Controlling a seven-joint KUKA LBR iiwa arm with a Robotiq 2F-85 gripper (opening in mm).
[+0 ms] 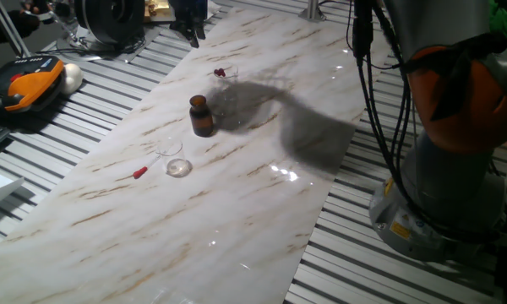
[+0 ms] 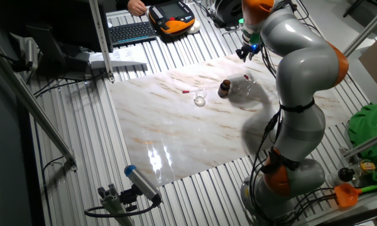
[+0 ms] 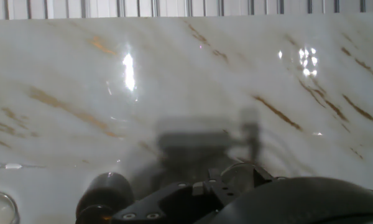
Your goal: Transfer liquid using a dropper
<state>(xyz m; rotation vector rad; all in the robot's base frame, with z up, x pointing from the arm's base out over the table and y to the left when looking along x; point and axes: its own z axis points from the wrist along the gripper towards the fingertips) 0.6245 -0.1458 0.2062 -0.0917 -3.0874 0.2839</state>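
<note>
In one fixed view the brown bottle [image 1: 201,116] is standing upright on the marble tabletop [image 1: 237,211], with a small clear glass dish [image 1: 178,167] just beside it toward the camera, and a dropper with a red bulb [image 1: 149,165] lying flat next to the dish. There's also a small clear thing with red bits [image 1: 223,73] lying further back — can't tell what it is. The gripper [image 1: 188,25] is hanging at the far edge of the table, well apart from all of it, and I can't tell if the fingers are apart or together.

The other fixed view is showing the arm [image 2: 301,69] arching up and over, with the hand pointing down past the table's far side.

In the hand view the camera is looking across the marble — the bottle is peeking in at the bottom left, the dish rim at the very corner. The fingers themselves aren't showing clearly.

My read: it's sitting at the approach stage, nothing picked up yet. Next it's needing to travel over to the dropper and come down on that thin, flat-lying body, which is looking fiddly.
</note>
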